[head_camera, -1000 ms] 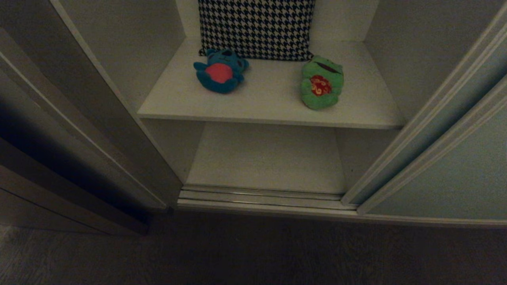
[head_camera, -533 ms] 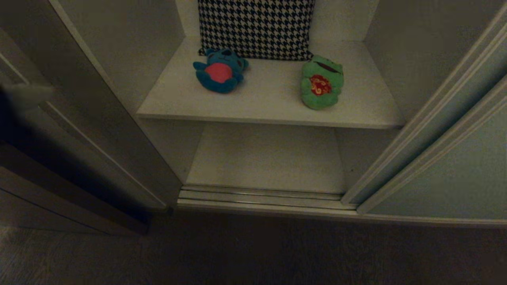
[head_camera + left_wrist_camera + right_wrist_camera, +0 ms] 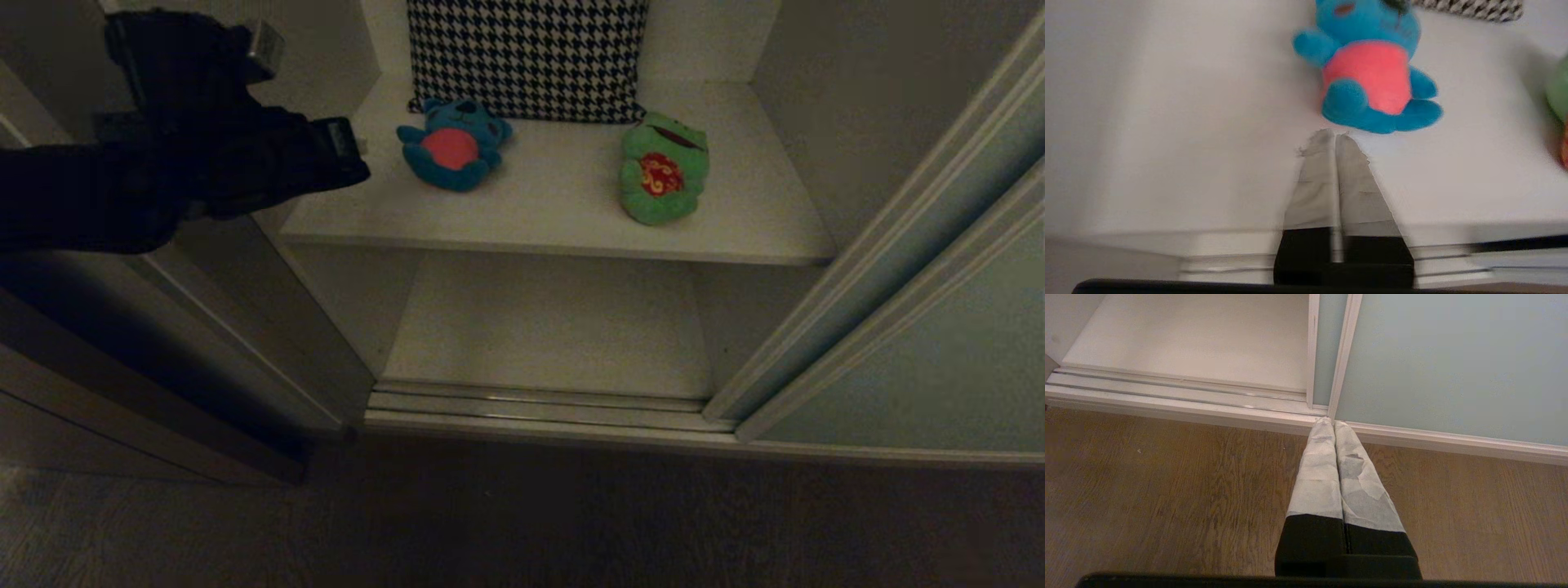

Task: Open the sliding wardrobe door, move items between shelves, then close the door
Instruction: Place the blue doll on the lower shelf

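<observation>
A: Sliding wardrobe door point(image 3: 922, 327) pushed aside, well off to the right of the left gripper point(image 3: 1336, 136); opening clear, likely so the shelves can be reached.

B: Upper shelf point(image 3: 563, 204) directly under and ahead of the gripper. Lower shelf point(image 3: 547, 327) below it, bare, probably the destination.

A: Houndstooth pillow point(image 3: 529, 57) propped against the back wall, beyond the tips. Not part of the job.

B: Blue plush toy point(image 3: 1372, 77) just ahead of the tips, on its back, red belly up. Apart, no contact. Green frog plush point(image 3: 663, 170) further along the shelf, past the blue one.

A: Left gripper state?

B: Taped fingers point(image 3: 1318, 179) nearly together, thin slit between, nothing held. Too narrow for the toy; wider spread needed before any grasp.

A: Right gripper point(image 3: 1334, 424)?

B: Parked low over the wooden floor point(image 3: 1167, 490), tips near the door track, pressed closed, empty.
</observation>
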{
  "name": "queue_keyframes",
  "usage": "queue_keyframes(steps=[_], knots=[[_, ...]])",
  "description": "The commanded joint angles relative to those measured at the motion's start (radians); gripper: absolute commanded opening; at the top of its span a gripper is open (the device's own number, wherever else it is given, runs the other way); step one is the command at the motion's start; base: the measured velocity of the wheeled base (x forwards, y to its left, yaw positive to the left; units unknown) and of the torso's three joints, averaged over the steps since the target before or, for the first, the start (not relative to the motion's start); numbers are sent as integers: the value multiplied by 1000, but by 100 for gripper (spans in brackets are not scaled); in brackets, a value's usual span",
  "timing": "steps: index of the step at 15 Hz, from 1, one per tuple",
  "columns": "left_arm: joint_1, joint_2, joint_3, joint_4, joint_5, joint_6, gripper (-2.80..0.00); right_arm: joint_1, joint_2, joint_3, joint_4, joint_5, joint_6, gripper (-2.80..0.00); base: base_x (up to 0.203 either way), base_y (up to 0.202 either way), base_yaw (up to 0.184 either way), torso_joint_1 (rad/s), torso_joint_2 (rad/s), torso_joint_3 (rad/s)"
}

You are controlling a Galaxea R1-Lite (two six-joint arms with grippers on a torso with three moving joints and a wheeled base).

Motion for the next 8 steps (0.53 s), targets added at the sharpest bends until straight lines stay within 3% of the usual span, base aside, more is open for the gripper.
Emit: queue_keyframes(steps=[1,8], knots=[[-13,134,-99,28,-1,-44,0,0,0,2,0,0,-1,-280,0,0,0,0,0,0],[-35,216,-251,40,-6,-177,0,0,0,2,0,0,0,-280,0,0,0,0,0,0]])
